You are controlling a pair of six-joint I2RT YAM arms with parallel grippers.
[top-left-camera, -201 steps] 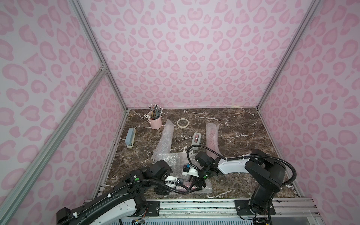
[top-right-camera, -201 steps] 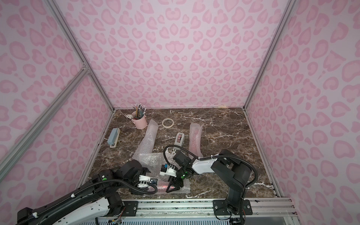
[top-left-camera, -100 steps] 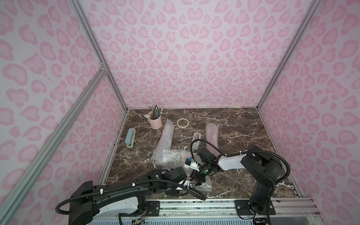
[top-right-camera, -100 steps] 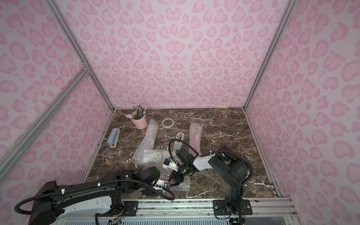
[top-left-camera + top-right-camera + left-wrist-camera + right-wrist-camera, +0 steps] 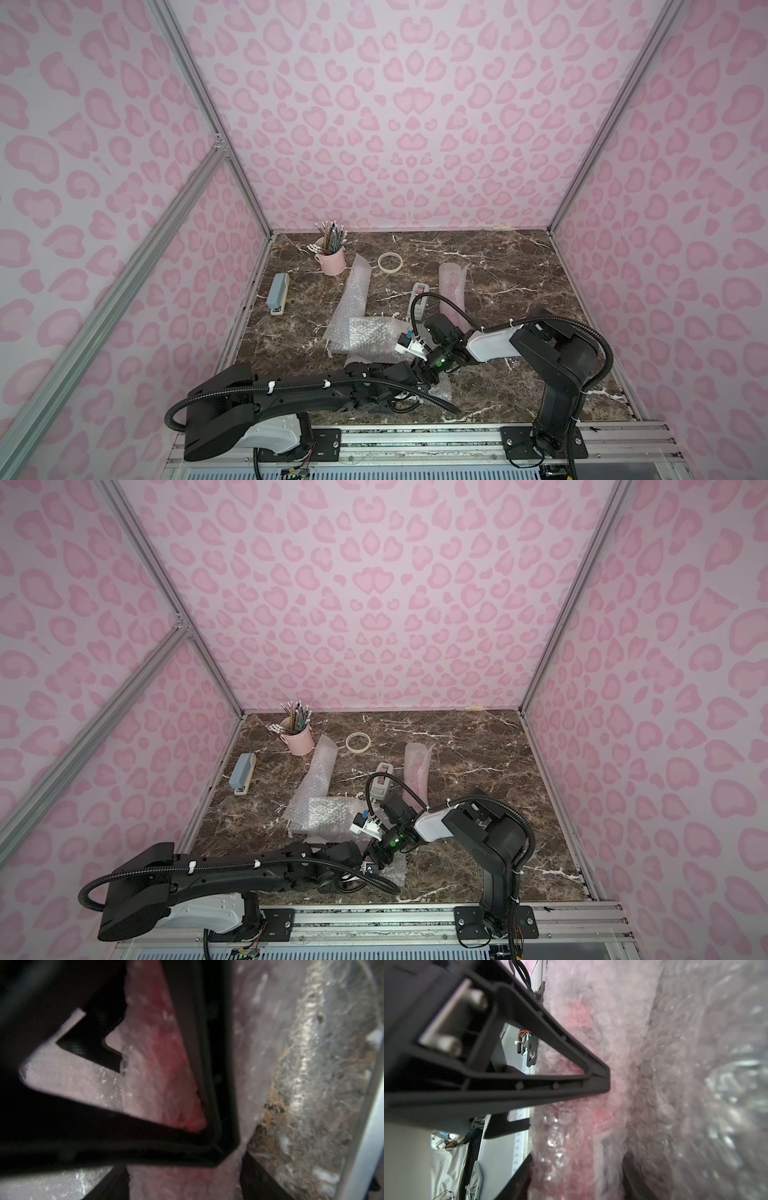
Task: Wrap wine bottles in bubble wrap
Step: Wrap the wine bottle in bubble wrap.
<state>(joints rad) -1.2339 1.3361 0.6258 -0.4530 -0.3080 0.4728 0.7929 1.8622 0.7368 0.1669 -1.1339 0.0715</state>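
The right gripper (image 5: 430, 368) and the left gripper (image 5: 419, 380) meet tip to tip, low over the brown table (image 5: 519, 266), and their tips are very close together. Right between them is a pink-red wine bottle (image 5: 581, 1012) rolled up in bubble wrap (image 5: 571, 1136). The bottle lies on its side. Its long way goes across the fingers of both grippers, not along them. The wrap hides the cap, so I cannot tell which end points which way. The right gripper has the roll between its two fingers (image 5: 550, 1091), and the tip of one finger pushes into the bubbles, so it is holding the wrap. The left gripper has the roll between its fingers (image 5: 207, 1064) too, but I cannot tell if it is squeezing or just sitting around it. A bit of the wrap sticks out from under the two grippers, on the side near the robot. A flat sheet (image 5: 368, 334) of wrap lies just beside the right gripper, on its far side
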